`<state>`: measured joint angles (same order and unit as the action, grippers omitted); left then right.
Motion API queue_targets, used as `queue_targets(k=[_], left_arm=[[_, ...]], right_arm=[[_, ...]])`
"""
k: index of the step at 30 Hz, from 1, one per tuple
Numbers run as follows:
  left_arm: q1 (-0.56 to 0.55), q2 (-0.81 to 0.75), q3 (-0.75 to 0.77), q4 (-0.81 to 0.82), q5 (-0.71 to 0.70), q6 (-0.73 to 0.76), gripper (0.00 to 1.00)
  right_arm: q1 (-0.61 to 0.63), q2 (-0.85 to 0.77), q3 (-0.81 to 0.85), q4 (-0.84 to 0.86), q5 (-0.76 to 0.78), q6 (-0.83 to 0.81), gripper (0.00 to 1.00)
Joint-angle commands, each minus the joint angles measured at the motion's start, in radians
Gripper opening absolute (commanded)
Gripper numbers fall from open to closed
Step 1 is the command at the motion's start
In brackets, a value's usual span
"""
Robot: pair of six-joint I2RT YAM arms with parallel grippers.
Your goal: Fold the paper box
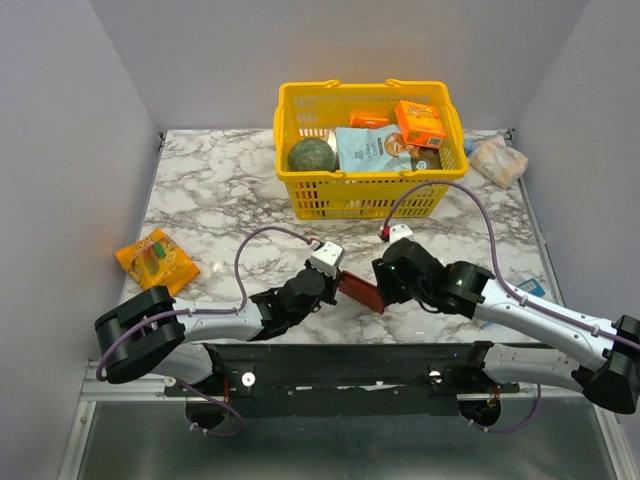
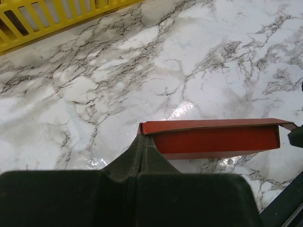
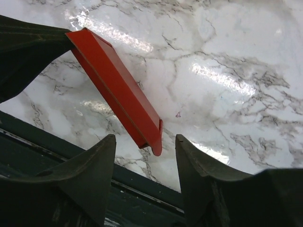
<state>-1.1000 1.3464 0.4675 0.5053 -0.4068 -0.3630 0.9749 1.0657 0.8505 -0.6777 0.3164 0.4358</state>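
Top external view: the red paper box sits near the middle of the tabletop's near edge, one end pinched in the closed left gripper. The right gripper, jaws wide, straddles the box's free end without touching it.

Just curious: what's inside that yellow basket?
In the yellow basket lie a dark green round object, a pale blue packet and an orange carton; anything beneath them is covered.

White marble-look tabletop, grey veins, glossy with bright glare patches. Plain pale grey walls on three sides. Metal rail along near edge.
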Motion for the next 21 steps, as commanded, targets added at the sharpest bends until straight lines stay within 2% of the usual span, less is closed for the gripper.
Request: queue_targets(k=[1, 3, 6, 21], left_arm=[[-0.008, 0.063, -0.012, -0.264, 0.013, -0.019, 0.00], [-0.008, 0.068, -0.003, -0.275, 0.013, -0.021, 0.00], [-0.008, 0.077, 0.016, -0.297, 0.008, -0.022, 0.00], [-0.008, 0.086, 0.030, -0.318, 0.010, -0.025, 0.00]], right_arm=[[-0.002, -0.007, 0.035, -0.151, 0.029, 0.122, 0.52], [-0.004, -0.004, 0.029, -0.181, 0.026, 0.127, 0.44], [-0.002, -0.021, -0.002, -0.169, 0.004, 0.116, 0.38], [-0.002, 0.036, -0.018, -0.103, 0.049, 0.092, 0.31]])
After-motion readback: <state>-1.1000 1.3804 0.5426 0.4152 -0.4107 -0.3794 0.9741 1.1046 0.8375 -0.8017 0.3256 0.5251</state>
